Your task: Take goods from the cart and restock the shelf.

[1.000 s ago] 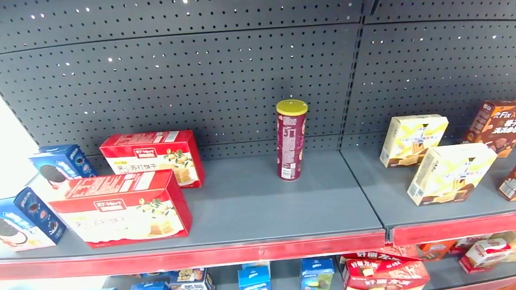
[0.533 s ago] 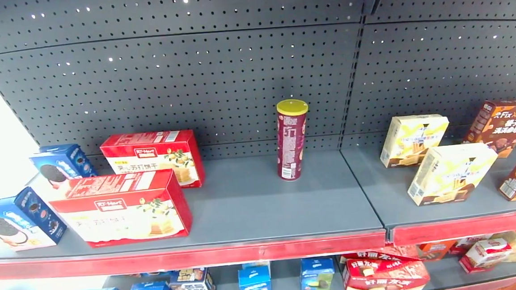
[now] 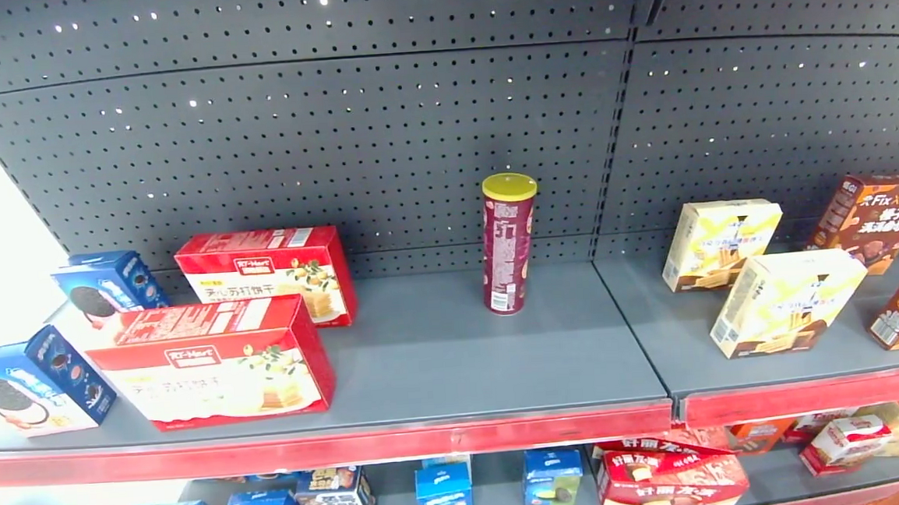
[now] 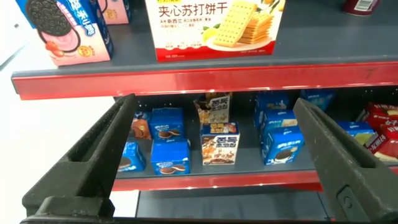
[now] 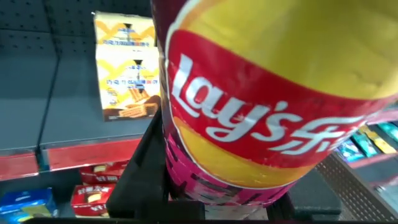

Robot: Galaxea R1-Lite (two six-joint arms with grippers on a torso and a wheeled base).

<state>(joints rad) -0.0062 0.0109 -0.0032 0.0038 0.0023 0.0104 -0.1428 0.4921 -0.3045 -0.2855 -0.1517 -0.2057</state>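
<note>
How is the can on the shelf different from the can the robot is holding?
The shelf can is dark red with a yellow lid. The held can has a big yellow and red front with pink below.
The shelf can stands upright by itself on the shelf. The held can is clamped in the right gripper, in front of the shelf.
Both look like round snack tubes.

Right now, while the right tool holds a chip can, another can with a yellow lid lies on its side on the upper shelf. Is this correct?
No. The head view shows the yellow-lidded can standing upright on the upper shelf; the right tool does hold a chip can.
</note>
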